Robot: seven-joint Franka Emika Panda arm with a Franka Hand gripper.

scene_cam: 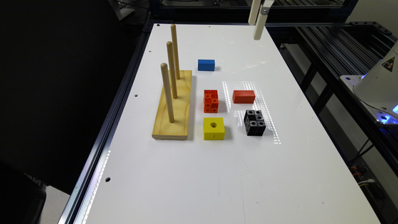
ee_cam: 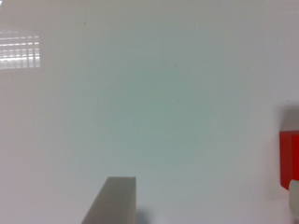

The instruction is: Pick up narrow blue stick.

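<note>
The pincer is hanging above the surface's far edge; whether released or clenched, I cannot tell. Bare surface is lying open beneath it. The narrow blue stick is lying flat, apart from the pincer, nearer the camera toward the exterior view's left, its long axis running across that view.

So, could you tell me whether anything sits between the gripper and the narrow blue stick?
Nothing visible does: the gripper hangs above the far table, and only bare white table lies between it and the narrow blue stick.

red block cut by the wrist view's edge (blurred too), one of the fingers likewise
</note>
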